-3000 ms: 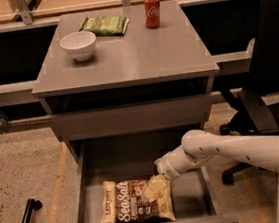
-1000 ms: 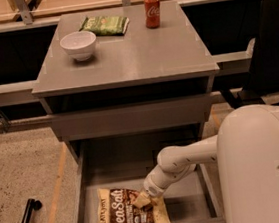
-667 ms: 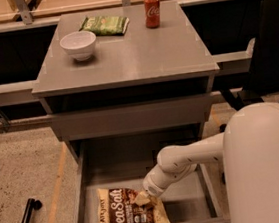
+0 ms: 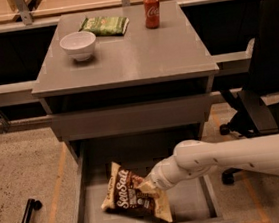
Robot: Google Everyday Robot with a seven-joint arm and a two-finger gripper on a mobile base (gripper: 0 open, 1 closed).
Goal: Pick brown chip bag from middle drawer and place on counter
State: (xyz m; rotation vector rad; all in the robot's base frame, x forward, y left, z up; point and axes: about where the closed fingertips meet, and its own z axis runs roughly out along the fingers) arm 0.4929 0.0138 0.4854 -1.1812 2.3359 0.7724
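Observation:
The brown chip bag, dark brown with white "Sea Salt" lettering, hangs tilted just above the floor of the open middle drawer. Its right edge is pinched in my gripper. The gripper sits at the end of my white arm, which reaches in from the right. The grey counter is the cabinet top above the drawer.
On the counter stand a white bowl, a green snack bag and a red cola can. A black office chair stands close to the right of the cabinet. A black bar lies on the floor at left.
The bag lay flat on the drawer floor under my gripper. Now it is lifted and tilted in the gripper's hold, and my arm has risen slightly.

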